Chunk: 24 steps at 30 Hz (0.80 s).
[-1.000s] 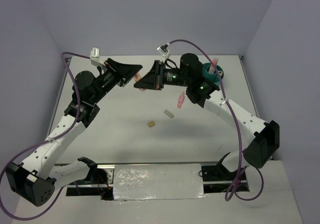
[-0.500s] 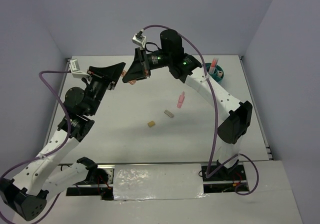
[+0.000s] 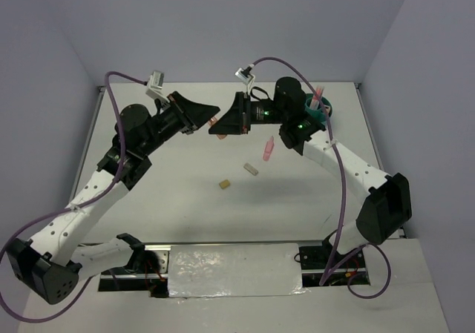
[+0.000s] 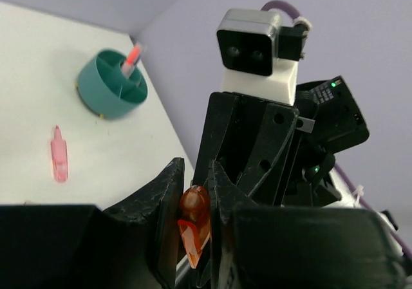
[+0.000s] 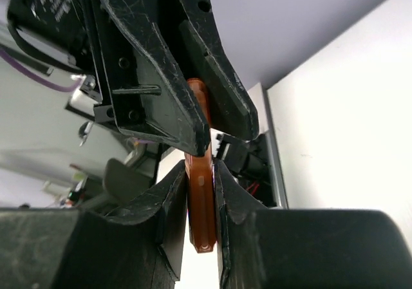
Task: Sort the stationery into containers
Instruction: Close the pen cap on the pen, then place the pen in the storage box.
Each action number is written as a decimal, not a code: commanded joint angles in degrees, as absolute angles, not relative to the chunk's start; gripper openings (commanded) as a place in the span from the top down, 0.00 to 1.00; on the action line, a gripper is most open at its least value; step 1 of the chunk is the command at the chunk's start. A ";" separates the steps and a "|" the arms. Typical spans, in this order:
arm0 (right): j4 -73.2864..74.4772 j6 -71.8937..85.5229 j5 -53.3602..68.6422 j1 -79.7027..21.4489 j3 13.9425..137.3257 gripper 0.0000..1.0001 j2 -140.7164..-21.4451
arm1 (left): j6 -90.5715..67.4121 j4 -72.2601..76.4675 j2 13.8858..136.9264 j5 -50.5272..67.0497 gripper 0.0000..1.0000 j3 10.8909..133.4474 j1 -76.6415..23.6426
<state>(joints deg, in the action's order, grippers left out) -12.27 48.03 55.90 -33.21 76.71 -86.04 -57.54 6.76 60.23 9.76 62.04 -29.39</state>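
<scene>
- Left gripper (image 4: 195, 176): upper centre of the overhead view, off the white table (image 3: 178, 199). Its jaws are pinching one end of the orange marker (image 5: 201, 205).
- Right gripper (image 5: 201, 172): meets the left gripper tip to tip at the same spot. Its jaws are pinching the other end of the same marker.
- Orange marker: clamped by both grippers at once, with only a short stretch showing between the two pairs of fingers.
- Teal organiser cup (image 3: 325, 111): upper right of the overhead view, near the table's far edge and partly hidden by the right arm (image 3: 341, 166). A pink pen (image 3: 319, 95) stands tilted in one compartment.
- Pink marker (image 3: 268, 149): lying flat, right of centre, apart from the cup.
- Grey block (image 3: 251, 169): centre of the table, just below and left of the pink marker.
- Tan block (image 3: 223, 185): lower left of the grey block, not touching it.
</scene>
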 commanded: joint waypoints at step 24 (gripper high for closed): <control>52.79 10.21 1.50 -6.95 100.41 1.00 -98.95 | -46.85 -32.08 73.57 5.36 0.01 82.03 -25.75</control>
<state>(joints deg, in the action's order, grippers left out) 40.93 17.89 8.54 -8.82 92.44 -94.00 -48.58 -29.63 75.88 2.85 86.41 -26.02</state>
